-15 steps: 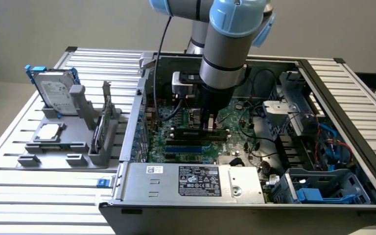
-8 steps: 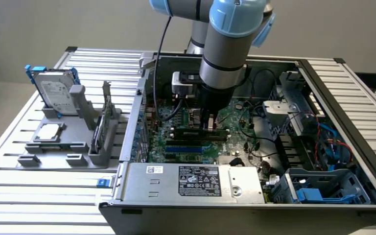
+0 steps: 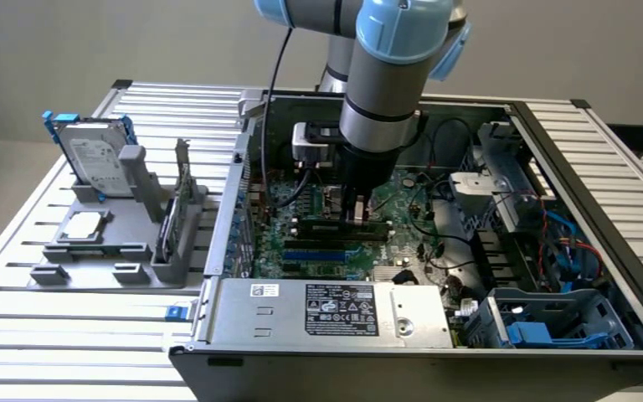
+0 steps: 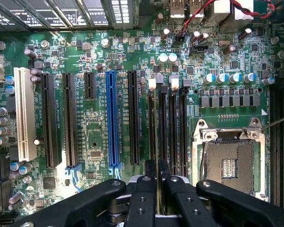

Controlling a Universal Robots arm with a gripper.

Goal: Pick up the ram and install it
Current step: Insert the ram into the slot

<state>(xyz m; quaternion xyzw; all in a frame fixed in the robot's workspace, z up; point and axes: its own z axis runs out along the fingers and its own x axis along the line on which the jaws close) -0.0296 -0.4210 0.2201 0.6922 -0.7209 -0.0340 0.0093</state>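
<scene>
Ribbed aluminium slats make up the counter (image 3: 64, 335), a pale metal surface of long parallel grooves under a plain grey wall. On it sits an open computer case (image 3: 589, 151) of dark sheet metal, its side removed so that the green motherboard (image 3: 333, 226) lies exposed, crowded with small cylindrical capacitors, black cables and long plastic slots. Along the near edge of the case runs a boxy silver power supply (image 3: 333, 311) with a printed label.

Toward the exterior view's left stands a grey moulded holder (image 3: 120, 251), blocky and matte, carrying an upright hard drive (image 3: 90, 155) with a shiny metal face in blue clips, a small square silver processor chip (image 3: 84, 226) lying flat, and a thin upright card (image 3: 178, 205) with a metal bracket.

The arm's smooth grey and pale blue tube descends into the case. Its gripper (image 4: 156, 177) is black and angular, with bolted linkages, and the fingers (image 4: 150, 170) are clenched on the ram (image 4: 156, 142), a thin edge-on stick standing upright between them. The ram sits directly over the narrow black memory slots (image 4: 173, 127) with white end clips, beside the square metal-framed processor socket (image 4: 229, 163). Whether it is touching a slot I cannot tell. A long blue expansion slot (image 4: 112, 118) and a white one (image 4: 23, 113) lie parallel nearby.
</scene>
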